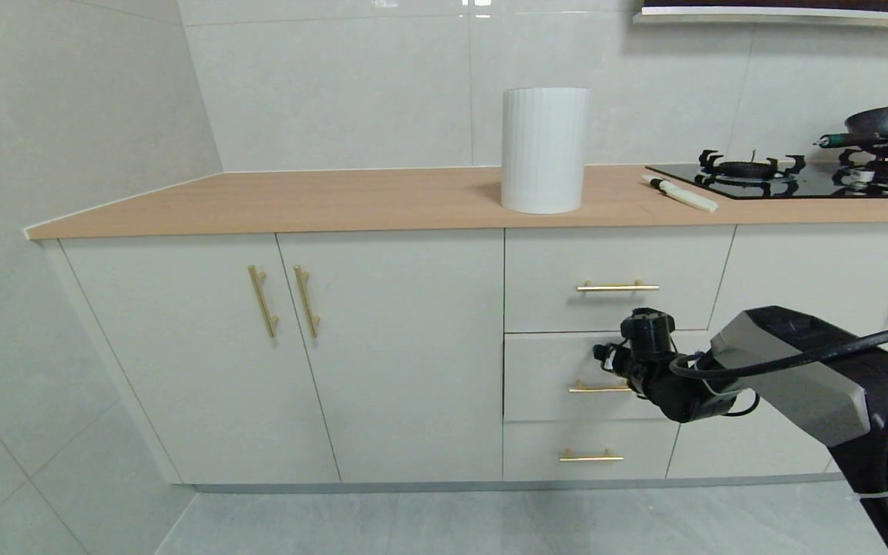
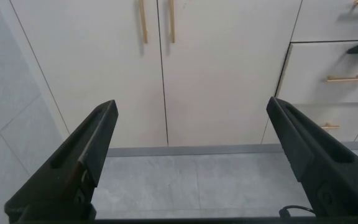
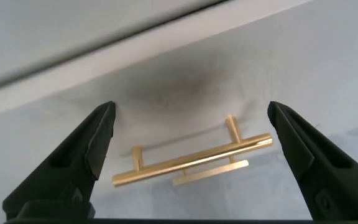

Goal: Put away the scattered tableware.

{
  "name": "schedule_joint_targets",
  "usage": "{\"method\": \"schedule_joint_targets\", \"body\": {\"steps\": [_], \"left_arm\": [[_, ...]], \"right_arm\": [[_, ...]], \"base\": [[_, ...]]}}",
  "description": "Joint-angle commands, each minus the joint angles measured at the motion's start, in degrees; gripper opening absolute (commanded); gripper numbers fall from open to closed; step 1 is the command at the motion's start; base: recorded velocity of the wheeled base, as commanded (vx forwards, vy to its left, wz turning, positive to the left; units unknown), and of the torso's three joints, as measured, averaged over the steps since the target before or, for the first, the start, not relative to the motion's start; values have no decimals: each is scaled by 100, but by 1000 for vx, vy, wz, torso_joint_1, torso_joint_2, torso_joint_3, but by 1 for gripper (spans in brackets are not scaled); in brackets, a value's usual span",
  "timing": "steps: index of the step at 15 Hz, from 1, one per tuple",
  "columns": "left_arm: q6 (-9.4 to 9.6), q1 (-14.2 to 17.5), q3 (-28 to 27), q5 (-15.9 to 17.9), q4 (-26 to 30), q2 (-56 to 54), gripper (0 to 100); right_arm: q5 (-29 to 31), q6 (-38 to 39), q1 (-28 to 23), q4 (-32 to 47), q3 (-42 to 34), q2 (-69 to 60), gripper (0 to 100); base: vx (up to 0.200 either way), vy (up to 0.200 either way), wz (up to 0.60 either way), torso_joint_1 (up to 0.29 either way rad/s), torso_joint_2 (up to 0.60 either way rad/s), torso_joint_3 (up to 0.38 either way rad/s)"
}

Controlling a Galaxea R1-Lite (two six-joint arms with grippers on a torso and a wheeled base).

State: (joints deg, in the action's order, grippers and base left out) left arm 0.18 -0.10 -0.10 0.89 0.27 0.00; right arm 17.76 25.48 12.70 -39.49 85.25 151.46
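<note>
Two claws stand with jaws spread wide, each holding nothing. The right arm reaches forward low down, and the right claw [image 1: 606, 362] faces the middle drawer [image 1: 544, 370], close to its front. The brass handle [image 3: 191, 160] lies just ahead of this claw, between the lines of its two fingers [image 3: 92, 149], touched by neither. The left claw [image 2: 191, 106] points at the foot of the cabinet doors [image 2: 166, 74], apart from them, with floor tiles [image 2: 185, 186] beneath it. A white utensil [image 1: 679, 193] lies on the worktop [image 1: 336, 200] well above the right claw. A white ribbed canister [image 1: 544, 150] stands upright up there too, near the utensil.
</note>
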Motion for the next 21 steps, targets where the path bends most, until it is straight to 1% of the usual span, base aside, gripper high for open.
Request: {"method": "schedule_joint_targets", "body": {"steps": [1,2,4,9,10,12,13,14,15,16,18,20,21], "left_arm": [[-1,1,1,-1,0,0,100],[-1,1,1,-1,0,0,100],[-1,1,1,-1,0,0,100],[-1,1,1,-1,0,0,100],[-1,1,1,-1,0,0,100],[-1,1,1,-1,0,0,100],[-1,1,1,-1,0,0,100],[-1,1,1,-1,0,0,100],[-1,1,1,-1,0,0,100],[-1,1,1,-1,0,0,100],[-1,1,1,-1,0,0,100],[-1,1,1,-1,0,0,100],[-1,1,1,-1,0,0,100]], "right_arm": [[-1,80,-57,2,185,112,100],[8,230,-75,11,326,130,100],[8,247,-84,37,396,165,100],[26,265,-84,37,414,165,100],[78,256,-84,46,343,112,100],[157,265,-84,46,-70,-248,100],[157,309,-13,37,-834,-1013,100],[157,309,-13,37,-834,-1013,100],[175,300,101,29,-1863,-2147,100],[184,247,101,29,-2364,-2841,100],[201,-25,92,11,-3287,-4265,100],[201,-482,92,-7,-4403,-5838,100],[201,-649,92,-7,-4781,-6409,100]], "base": [[0,0,0,0,0,0],[0,0,0,0,0,0],[0,0,0,0,0,0],[0,0,0,0,0,0],[0,0,0,0,0,0],[0,0,0,0,0,0],[0,0,0,0,0,0],[0,0,0,0,0,0],[0,0,0,0,0,0],[0,0,0,0,0,0],[0,0,0,0,0,0],[0,0,0,0,0,0],[0,0,0,0,0,0]]}}
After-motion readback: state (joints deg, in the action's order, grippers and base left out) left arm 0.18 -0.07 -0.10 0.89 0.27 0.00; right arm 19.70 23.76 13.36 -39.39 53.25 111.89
